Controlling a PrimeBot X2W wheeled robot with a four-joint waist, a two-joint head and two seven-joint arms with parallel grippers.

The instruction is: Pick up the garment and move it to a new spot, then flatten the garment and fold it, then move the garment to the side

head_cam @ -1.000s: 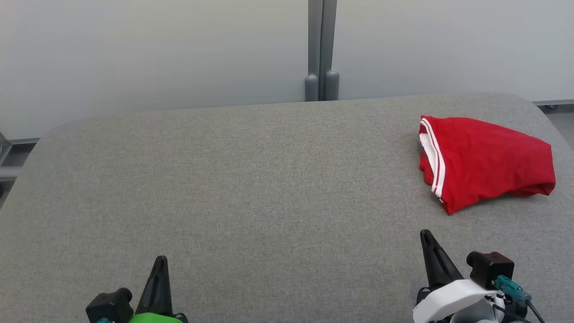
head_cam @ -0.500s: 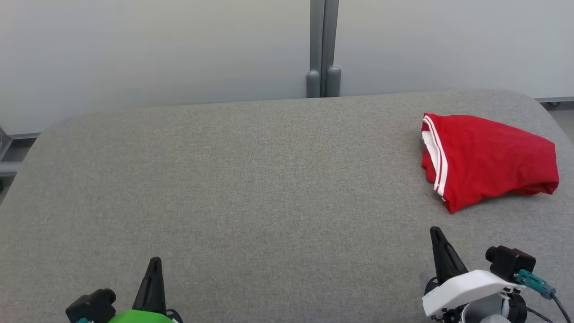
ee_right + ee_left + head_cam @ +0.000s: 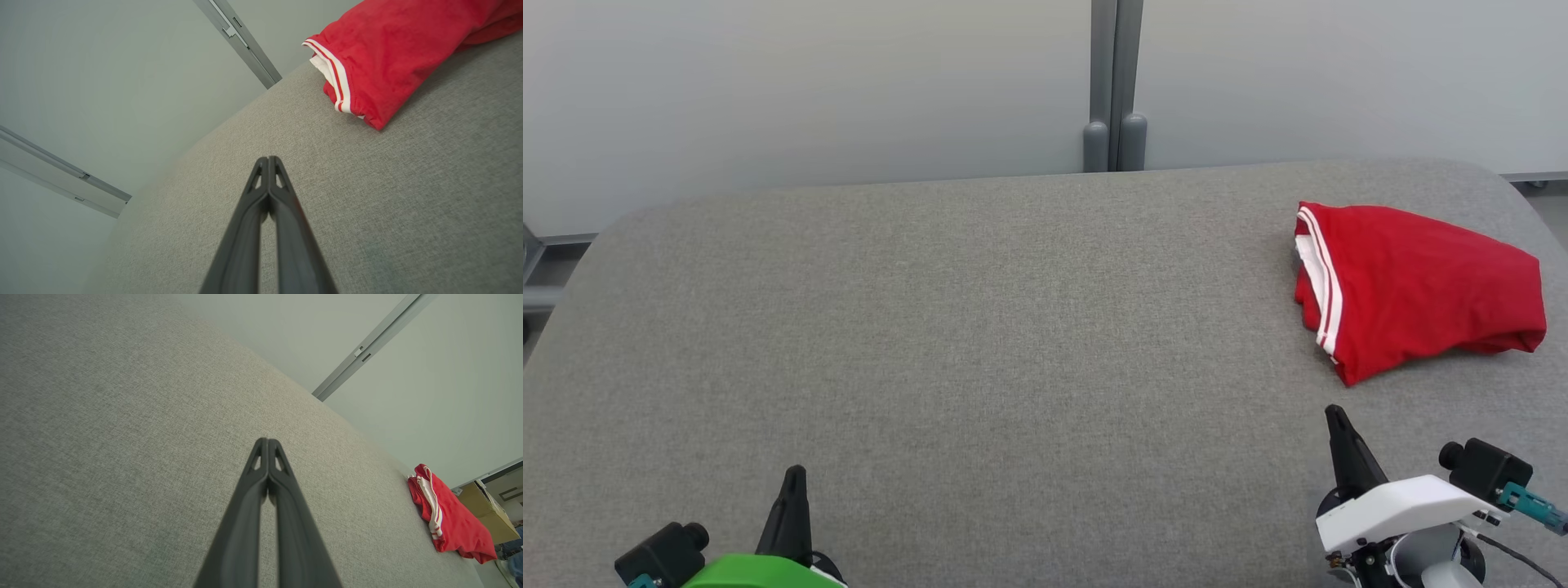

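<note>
Garment (image 3: 1417, 290), red with white-striped trim, is lying in a compact bundle at the far right of the grey padded table (image 3: 980, 327), close to that table's right edge. In the right wrist view the garment's (image 3: 392, 49) striped hem is facing the right gripper (image 3: 268, 159), whose two fingers are pressed together and empty, hovering over bare fabric just short of the bundle. In the head view the right gripper (image 3: 1333, 411) is sitting near the table's front edge, directly below the bundle. The left gripper (image 3: 796, 472), fingers likewise pressed together around nothing, is waiting well apart, at the front left. Judging from the tidy bundle parked at the side, the task is either at its closing step or at its very start; which one cannot be told. Any pick-up is calling first for spreading the right fingers, then reaching forward to the near hem.
</note>
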